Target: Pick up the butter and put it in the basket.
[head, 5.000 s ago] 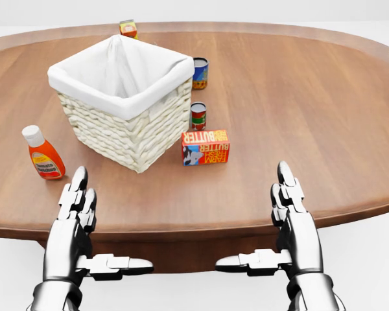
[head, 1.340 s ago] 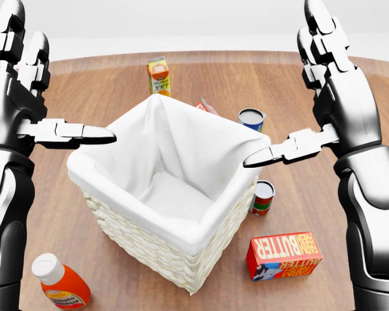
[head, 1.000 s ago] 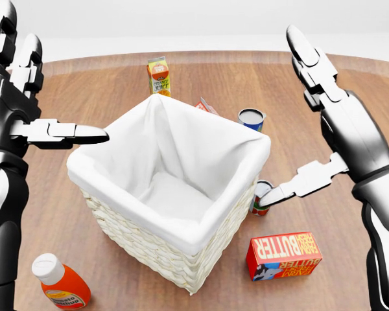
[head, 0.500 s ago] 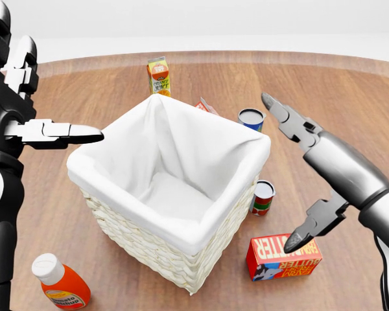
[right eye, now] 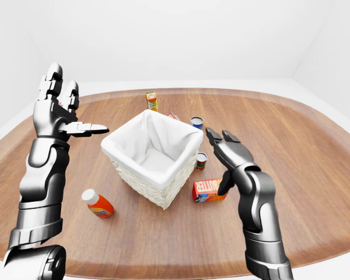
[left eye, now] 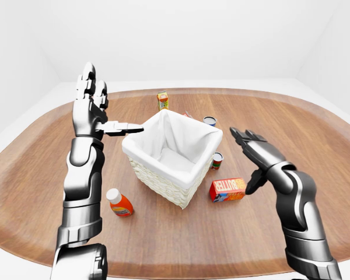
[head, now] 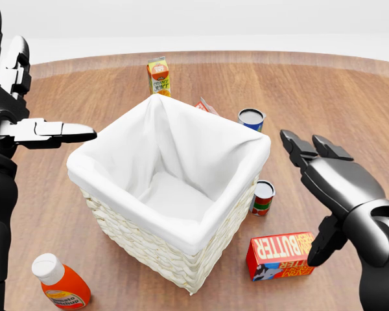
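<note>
I was in the reach for the butter, with nothing yet grasped. The red rectangular carton of butter (head: 281, 255) lay flat on the brown wooden oval table (head: 350, 97), just beside the lower right wall of the white-lined woven wicker basket (head: 172, 262) in the head view. My right hand (head: 334, 188) hung spread above the carton's right end, fingers released and its thumb pointing down just past that end; I could not tell whether the thumb touched the carton. My left hand (head: 19, 123) stood raised and unclenched at the view's left, well apart from the basket, holding nothing. As I judged it, the next move called for lowering the right hand until fingers and thumb bracketed the carton, then closing, while minding the small red-labelled tin (head: 262, 197) standing close by.
</note>
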### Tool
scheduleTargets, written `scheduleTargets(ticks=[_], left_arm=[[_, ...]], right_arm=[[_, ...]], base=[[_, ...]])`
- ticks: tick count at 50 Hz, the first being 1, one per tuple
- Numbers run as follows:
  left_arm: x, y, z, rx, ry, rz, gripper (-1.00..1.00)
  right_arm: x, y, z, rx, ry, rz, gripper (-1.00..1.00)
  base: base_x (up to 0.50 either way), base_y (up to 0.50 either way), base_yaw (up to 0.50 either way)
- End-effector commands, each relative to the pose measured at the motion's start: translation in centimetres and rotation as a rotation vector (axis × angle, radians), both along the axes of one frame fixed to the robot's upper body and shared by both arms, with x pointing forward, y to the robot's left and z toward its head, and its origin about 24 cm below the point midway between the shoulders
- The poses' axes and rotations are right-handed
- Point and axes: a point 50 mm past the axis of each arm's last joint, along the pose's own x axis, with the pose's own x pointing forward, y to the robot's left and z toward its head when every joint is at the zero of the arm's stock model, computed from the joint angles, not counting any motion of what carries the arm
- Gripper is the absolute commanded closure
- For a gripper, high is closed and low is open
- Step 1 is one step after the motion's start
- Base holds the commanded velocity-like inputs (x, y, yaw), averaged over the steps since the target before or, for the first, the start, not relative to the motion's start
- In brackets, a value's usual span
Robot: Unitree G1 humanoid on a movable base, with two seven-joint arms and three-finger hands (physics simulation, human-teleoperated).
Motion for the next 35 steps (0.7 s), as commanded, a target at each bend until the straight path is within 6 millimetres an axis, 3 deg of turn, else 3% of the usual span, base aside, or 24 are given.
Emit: scheduleTargets(ticks=[1, 9, 22, 35], left_arm=[[0.1, 0.2, -0.1, -0.003, 0.007, 0.005, -1.00], [0.3, 0.3, -0.2, -0.006, 0.016, 0.007, -1.00], [0.3, 0.3, -0.3, -0.007, 0.022, 0.007, -1.00], [0.2, 0.4, -0.2, -0.013, 0.014, 0.009, -1.00]], right_arm=[[0.1, -0.6, -2.4, -0.167, 0.094, -0.113, -1.00], [0.6, -1.2, -4.7, -0.219, 0.204, -0.152, -1.00], [1.7, -0.5, -7.1, -0.266, 0.316, -0.139, -1.00], [2.8, -0.3, -11.2, -0.277, 0.447, -0.120, -1.00]], base=[[0.00, 0.00, 0.00], [0.00, 0.00, 0.00], [0.00, 0.00, 0.00], [0.00, 0.00, 0.00]])
